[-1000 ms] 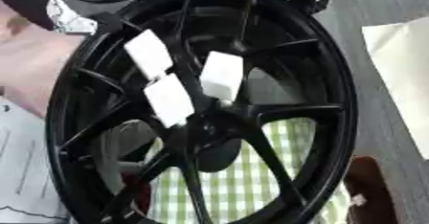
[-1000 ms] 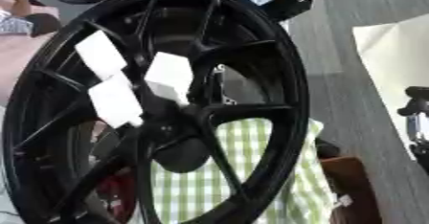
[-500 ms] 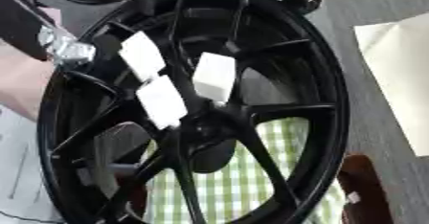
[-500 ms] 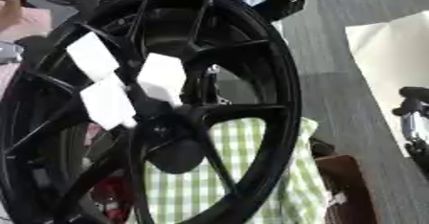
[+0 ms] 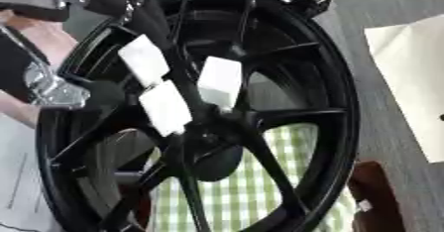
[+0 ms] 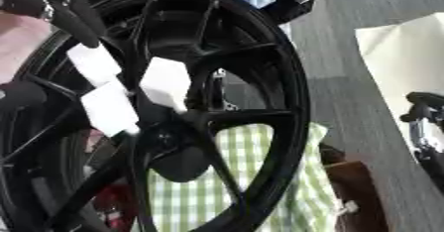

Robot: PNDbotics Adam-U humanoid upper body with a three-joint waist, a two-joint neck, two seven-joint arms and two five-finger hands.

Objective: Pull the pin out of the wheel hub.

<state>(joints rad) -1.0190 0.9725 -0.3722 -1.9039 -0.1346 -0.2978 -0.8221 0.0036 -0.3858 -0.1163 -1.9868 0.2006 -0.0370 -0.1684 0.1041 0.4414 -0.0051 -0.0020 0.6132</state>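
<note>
A big black wheel lies flat and fills most of both views. Its hub is near the middle, a little low, and the spokes go out from it. Three white tags sit on the spokes just above and left of the hub. I cannot make out the pin itself; it would be somewhere at the hub, but the dark parts there run together.

The left hand comes in from the far left corner. Its black fingers point down toward the upper-left tag and end right at the top edge of that tag, well apart from the hub. The fingers look a bit bent, but if they are apart or closed on something, I cannot tell.

The right hand shows only at the right edge of the right eye view, away from the wheel; its fingers I cannot read.

Behind the spokes lies a green checked cloth. A pale sheet lies on the grey worktop at the right.
</note>
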